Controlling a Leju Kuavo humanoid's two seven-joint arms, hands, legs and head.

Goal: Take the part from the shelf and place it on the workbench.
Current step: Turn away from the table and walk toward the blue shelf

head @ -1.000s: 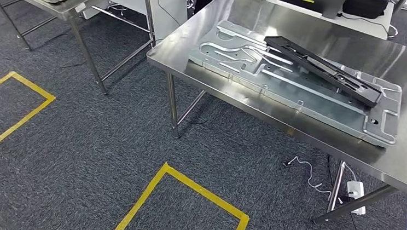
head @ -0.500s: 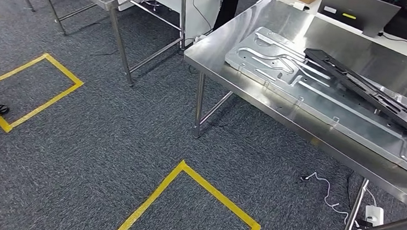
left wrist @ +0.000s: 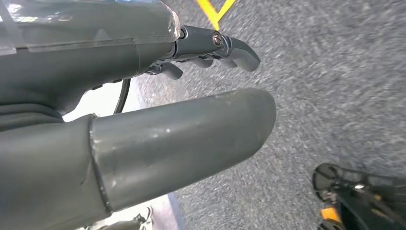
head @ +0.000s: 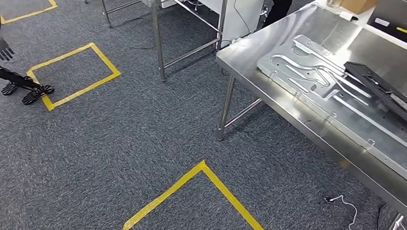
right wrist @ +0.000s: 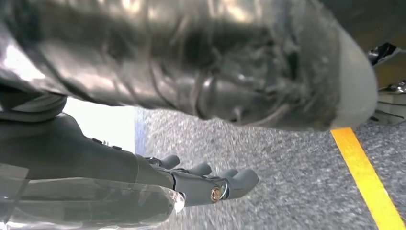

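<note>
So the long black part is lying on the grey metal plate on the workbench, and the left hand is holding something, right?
Not quite. The left hand holds nothing: the left wrist view shows its thumb and fingers apart over bare carpet. The rest stands: in the head view the long black part lies on the grey metal plate on the workbench.

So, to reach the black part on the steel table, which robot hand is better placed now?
Right, probably: the black part lies on the steel table at the right of the head view. The left robot hand and the right robot hand both hang empty above the carpet, neither near it.
</note>
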